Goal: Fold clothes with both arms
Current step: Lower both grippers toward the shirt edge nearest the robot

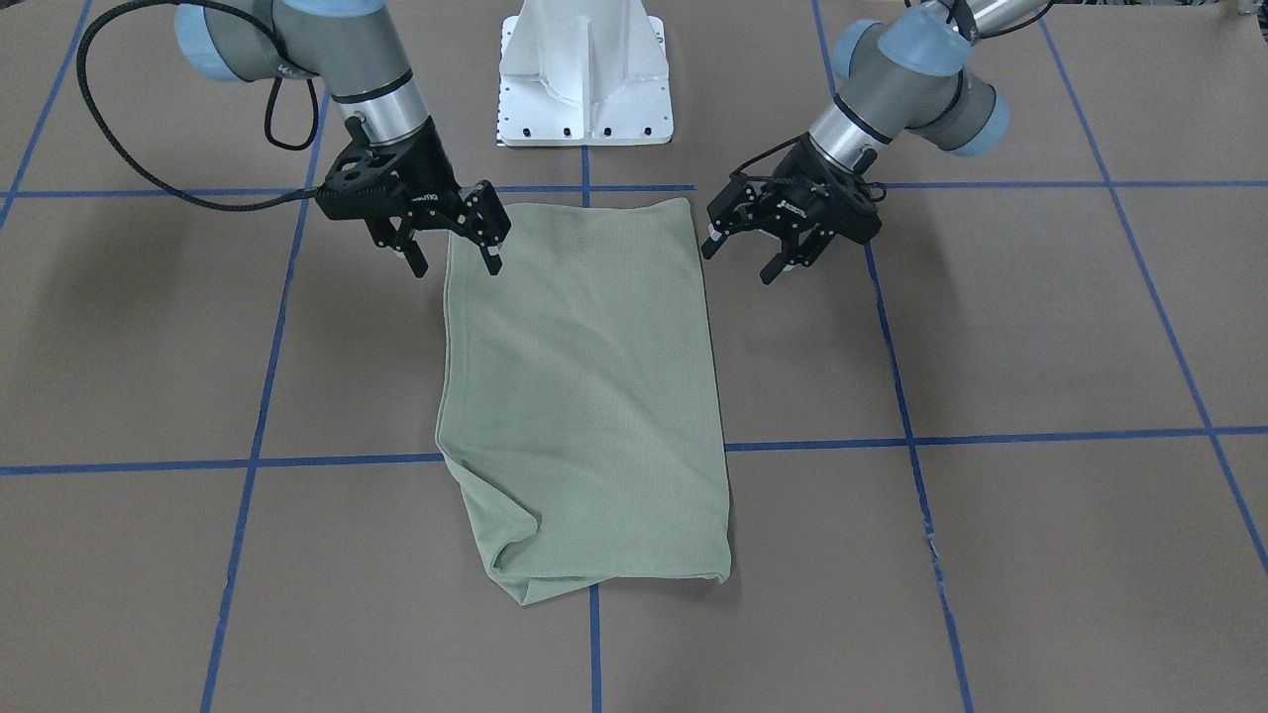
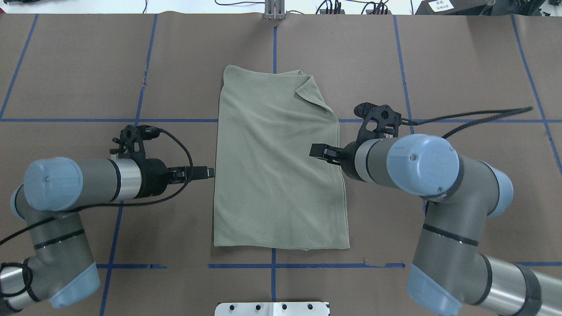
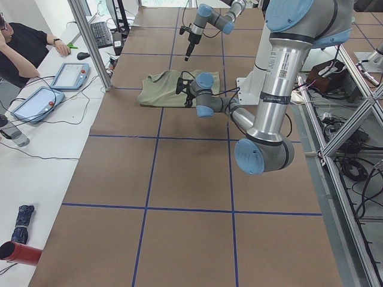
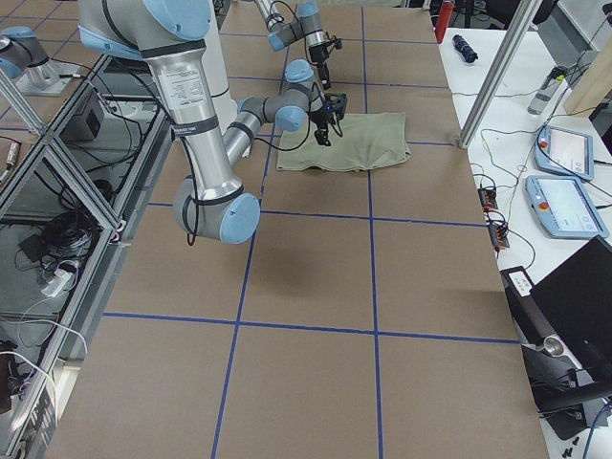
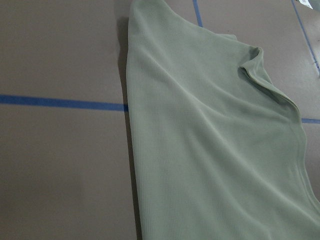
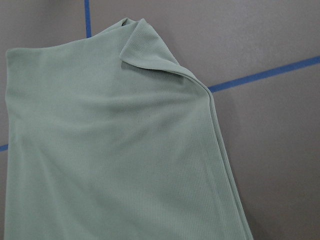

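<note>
The clothes are one pale sage-green shirt (image 1: 584, 396) (image 2: 276, 166), folded into a long rectangle and lying flat across the table's middle. One far corner (image 2: 309, 87) is turned over, which also shows in the right wrist view (image 6: 145, 47). My left gripper (image 1: 738, 262) (image 2: 206, 172) hovers open and holds nothing, just off the shirt's left long edge. My right gripper (image 1: 454, 259) (image 2: 316, 151) stands open over the shirt's right long edge, also holding nothing. The left wrist view shows only the shirt (image 5: 210, 150) and the table.
Blue tape lines (image 2: 66, 120) grid the brown table. The white pedestal base (image 1: 584, 79) stands at the robot's side. A person (image 3: 24, 42) sits at a side desk with teach pendants (image 3: 69, 75). More pendants (image 4: 564, 148) lie on the other side desk.
</note>
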You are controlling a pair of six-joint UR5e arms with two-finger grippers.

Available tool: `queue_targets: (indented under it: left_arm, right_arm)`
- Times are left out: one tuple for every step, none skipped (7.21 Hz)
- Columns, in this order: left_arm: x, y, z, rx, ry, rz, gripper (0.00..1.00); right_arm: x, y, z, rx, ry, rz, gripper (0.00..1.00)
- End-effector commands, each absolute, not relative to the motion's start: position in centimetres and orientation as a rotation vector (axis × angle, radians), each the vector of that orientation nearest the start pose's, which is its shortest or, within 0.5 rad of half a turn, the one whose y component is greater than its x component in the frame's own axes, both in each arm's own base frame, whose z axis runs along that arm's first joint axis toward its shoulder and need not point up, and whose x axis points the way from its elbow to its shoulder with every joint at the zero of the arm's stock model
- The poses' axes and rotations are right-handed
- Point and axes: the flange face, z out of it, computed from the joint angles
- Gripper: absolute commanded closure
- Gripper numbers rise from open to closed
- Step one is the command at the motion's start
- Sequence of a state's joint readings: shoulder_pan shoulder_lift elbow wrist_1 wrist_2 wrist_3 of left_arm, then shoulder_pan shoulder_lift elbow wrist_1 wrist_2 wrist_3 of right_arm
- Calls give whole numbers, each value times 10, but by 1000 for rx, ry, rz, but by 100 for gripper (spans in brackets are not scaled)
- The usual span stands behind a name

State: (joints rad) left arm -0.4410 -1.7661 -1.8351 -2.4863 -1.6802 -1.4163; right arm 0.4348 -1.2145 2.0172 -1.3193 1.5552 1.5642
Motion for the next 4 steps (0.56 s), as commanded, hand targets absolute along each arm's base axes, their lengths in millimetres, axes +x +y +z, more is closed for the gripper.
queue_targets:
  left_arm:
    - [477, -277, 344, 177, 1341, -306, 8]
    - [497, -250, 351, 120, 1336, -379, 18]
    - [501, -245, 351, 120, 1330, -387, 19]
    - [502, -245, 350, 107, 1334, -401, 19]
  right_arm:
    - [-454, -318, 230, 201, -1091, 464, 0]
    - [-451, -311, 238, 206, -1150, 485, 0]
    - [-447, -305, 254, 222, -1175, 485, 0]
    - [-447, -304, 254, 224, -1177, 486, 0]
